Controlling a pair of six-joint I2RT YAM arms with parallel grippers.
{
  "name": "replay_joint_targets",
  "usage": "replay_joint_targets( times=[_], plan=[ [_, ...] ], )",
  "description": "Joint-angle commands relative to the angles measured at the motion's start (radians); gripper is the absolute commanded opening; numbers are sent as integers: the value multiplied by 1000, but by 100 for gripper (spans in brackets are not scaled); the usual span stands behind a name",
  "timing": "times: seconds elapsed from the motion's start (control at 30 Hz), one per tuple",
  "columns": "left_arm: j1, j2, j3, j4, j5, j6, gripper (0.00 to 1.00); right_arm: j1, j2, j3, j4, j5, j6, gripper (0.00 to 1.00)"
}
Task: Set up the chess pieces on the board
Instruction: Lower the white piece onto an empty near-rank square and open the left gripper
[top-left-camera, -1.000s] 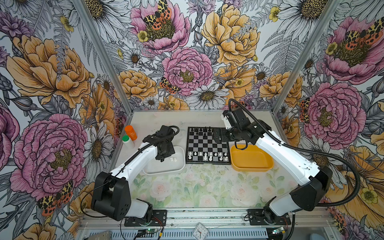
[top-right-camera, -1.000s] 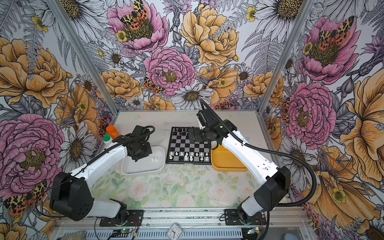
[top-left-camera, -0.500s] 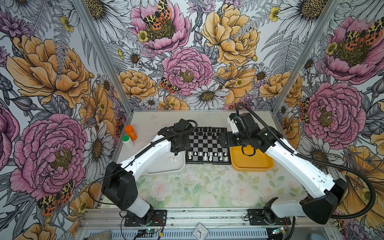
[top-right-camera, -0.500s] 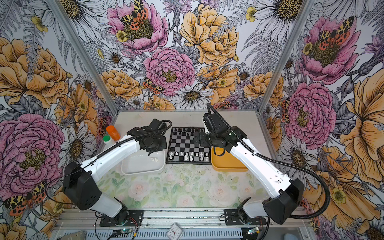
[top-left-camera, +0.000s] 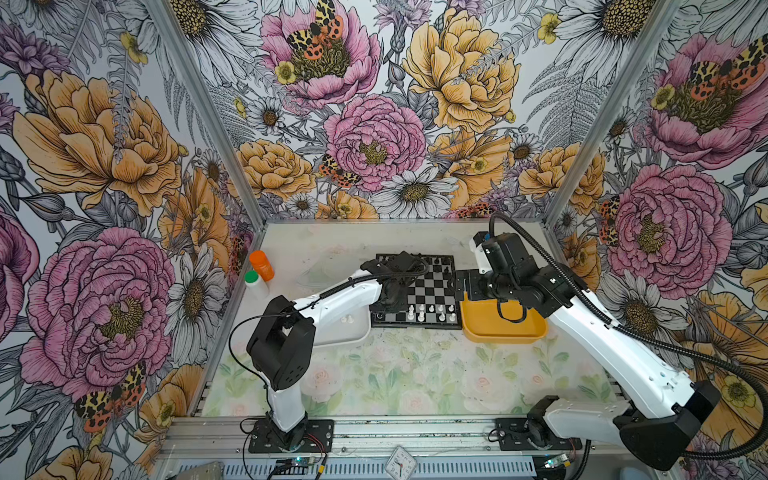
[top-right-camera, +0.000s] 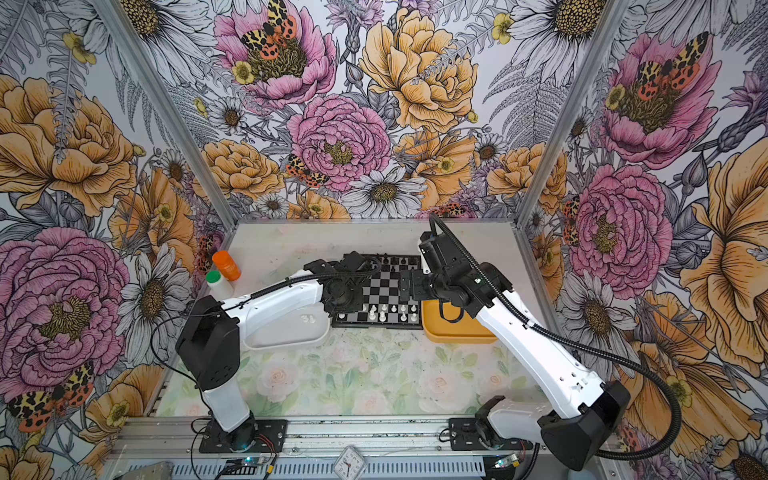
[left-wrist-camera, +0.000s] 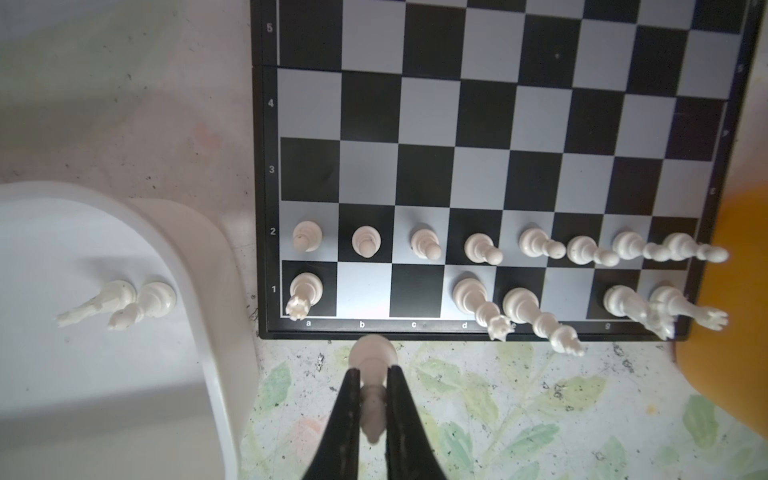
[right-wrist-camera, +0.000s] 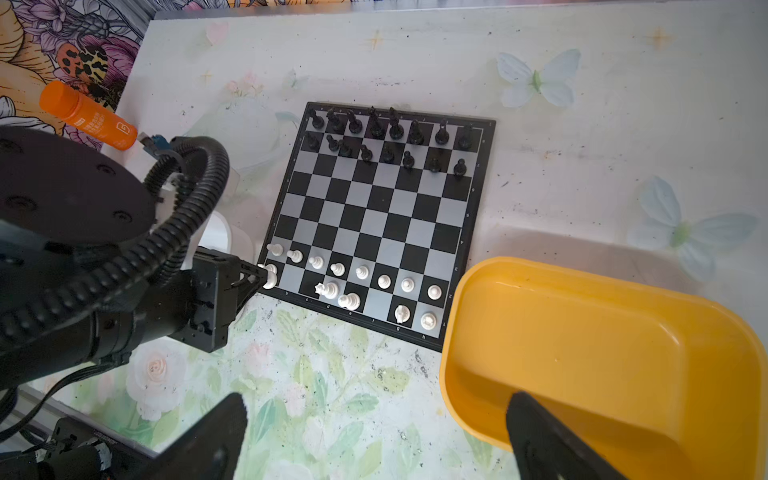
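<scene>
The board (top-left-camera: 436, 286) lies mid-table, also in the left wrist view (left-wrist-camera: 498, 124). Black chess pieces (right-wrist-camera: 386, 137) fill its two far rows. White chess pieces (left-wrist-camera: 478, 249) stand on the two near rows, with squares b1, c1 and f1 bare. My left gripper (left-wrist-camera: 372, 374) is shut on a white piece (left-wrist-camera: 372, 357), just off the board's near edge by file b; the right wrist view shows it at the near left corner (right-wrist-camera: 266, 278). My right gripper (right-wrist-camera: 374, 436) is open and holds nothing, beside the board's right edge (top-left-camera: 463, 284).
A white tray (top-left-camera: 349, 334) left of the board holds two white pieces (left-wrist-camera: 120, 301). A yellow tray (top-left-camera: 503, 326) sits right of the board, with nothing in it. An orange bottle (top-left-camera: 262, 265) and a green-capped white bottle (top-left-camera: 253, 282) stand at the far left.
My left arm has swung from the white tray to the board's near left corner with a white piece in its jaws. The right arm drew back from the board toward the yellow tray.
</scene>
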Motion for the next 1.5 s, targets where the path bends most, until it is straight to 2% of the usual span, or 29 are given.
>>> replay_joint_targets(
  times=[0.0,0.57,1.17,1.33,1.47],
  plan=[
    [-12,45,31,38,19,-12,8,-11,-33,-8,-20,22,5,100],
    [-31,147,91,51,40,-8,8,-51,-47,-5,-52,16,-24,100],
    [-28,171,101,50,55,3,11,-67,-63,-24,-55,16,-12,100],
    [-28,171,99,50,54,5,18,-69,-70,-28,-55,20,-6,100],
    [-28,161,99,48,45,3,32,-69,-73,-33,-55,26,-2,100]
  ],
)
